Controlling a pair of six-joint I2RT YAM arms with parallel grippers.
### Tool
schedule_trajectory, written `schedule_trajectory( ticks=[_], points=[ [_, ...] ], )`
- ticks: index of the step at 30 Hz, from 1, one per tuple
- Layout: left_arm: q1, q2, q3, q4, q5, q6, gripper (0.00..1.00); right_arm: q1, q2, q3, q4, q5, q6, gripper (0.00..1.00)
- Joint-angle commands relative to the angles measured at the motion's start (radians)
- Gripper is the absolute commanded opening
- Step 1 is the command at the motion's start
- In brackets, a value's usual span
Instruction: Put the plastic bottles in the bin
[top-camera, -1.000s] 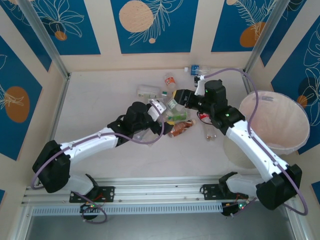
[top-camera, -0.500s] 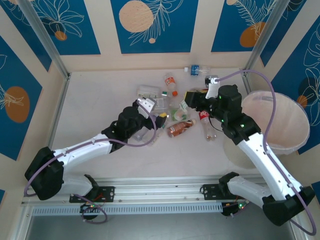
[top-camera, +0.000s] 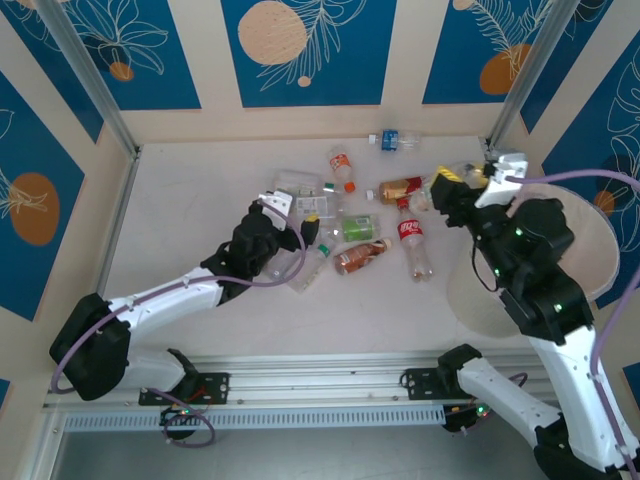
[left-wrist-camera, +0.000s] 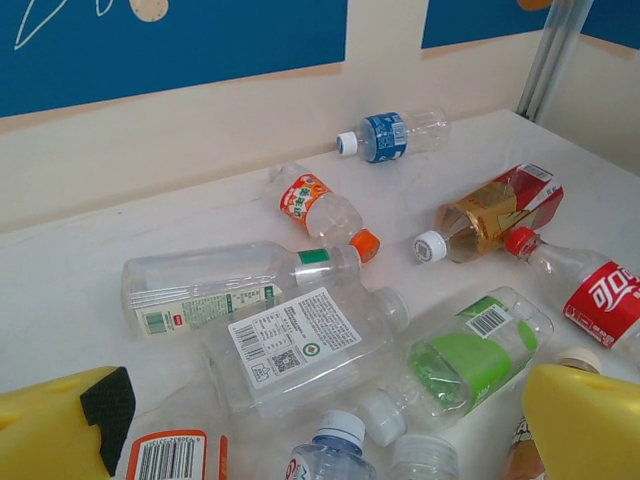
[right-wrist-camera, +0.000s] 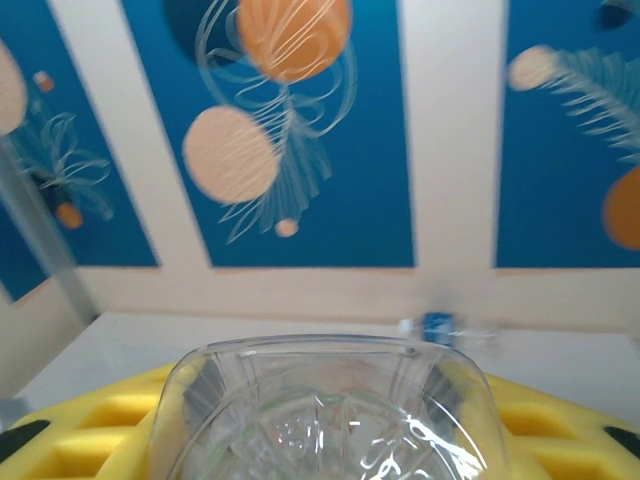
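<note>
With roughly ten plastic bottles strewn mid-worktop, most of the job looks undone: the right tool, clamped on a clear bottle, hangs at 2 o'clock beside the bin at 3 o'clock, while the left tool gapes wide over the heap.

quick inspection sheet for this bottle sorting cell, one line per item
surface: pale table, bottles lying loose mid-table
job's things: bin at the right, contents unclear; blue-label bottle, orange-cap bottle, tea bottle, green-label bottle and red-label cola bottle lie on the table
clutter: nothing seen
pincers: left pincer open over the pile; right pincer shut on a clear bottle
cables: purple cables on both arms, the right arm's arcs over the bin
surroundings: blue leaf-print panels, metal posts
</note>
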Motion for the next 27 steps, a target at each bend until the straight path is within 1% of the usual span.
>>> schedule_trajectory(
  ticks=[1, 3, 8, 10, 13, 14, 16, 17, 18, 20, 24, 27],
  points=[
    [0.017, 0.008, -0.002, 0.016, -0.026, -0.036, 1.0, -0.011, -0.06, 0.06, -0.046, 0.224, -0.048, 0.0],
    [0.022, 0.009, -0.003, 0.016, -0.025, -0.038, 1.0, -0.016, -0.083, 0.087, -0.067, 0.297, -0.07, 0.0],
    [0.036, 0.019, 0.003, 0.018, -0.006, -0.052, 1.0, -0.021, -0.074, 0.13, -0.128, 0.534, -0.15, 0.0],
    [0.038, 0.022, 0.007, 0.018, 0.004, -0.052, 1.0, -0.023, -0.06, 0.146, -0.166, 0.581, -0.151, 0.0],
    [0.041, 0.025, 0.013, 0.014, 0.013, -0.052, 1.0, -0.032, -0.028, 0.157, -0.203, 0.71, -0.144, 0.0],
    [0.041, 0.027, 0.015, 0.012, 0.013, -0.053, 1.0, -0.04, -0.011, 0.158, -0.221, 0.741, -0.144, 0.0],
    [0.043, 0.03, 0.018, 0.012, 0.015, -0.053, 1.0, -0.069, 0.043, 0.195, -0.324, 0.749, -0.094, 0.0],
    [0.044, 0.033, 0.021, 0.013, 0.017, -0.055, 1.0, -0.096, 0.081, 0.238, -0.414, 0.739, -0.03, 0.0],
    [0.047, 0.039, 0.025, 0.016, 0.022, -0.06, 1.0, -0.134, 0.128, 0.28, -0.49, 0.7, 0.022, 0.0],
    [0.051, 0.052, 0.037, 0.021, 0.036, -0.073, 1.0, -0.237, 0.189, 0.324, -0.565, 0.594, 0.07, 0.0],
    [0.058, 0.069, 0.073, 0.01, 0.069, -0.075, 1.0, -0.487, 0.247, 0.32, -0.621, 0.349, 0.112, 0.0],
    [0.06, 0.066, 0.076, 0.01, 0.075, -0.072, 1.0, -0.643, 0.285, 0.293, -0.668, 0.16, 0.127, 0.0]
  ],
)
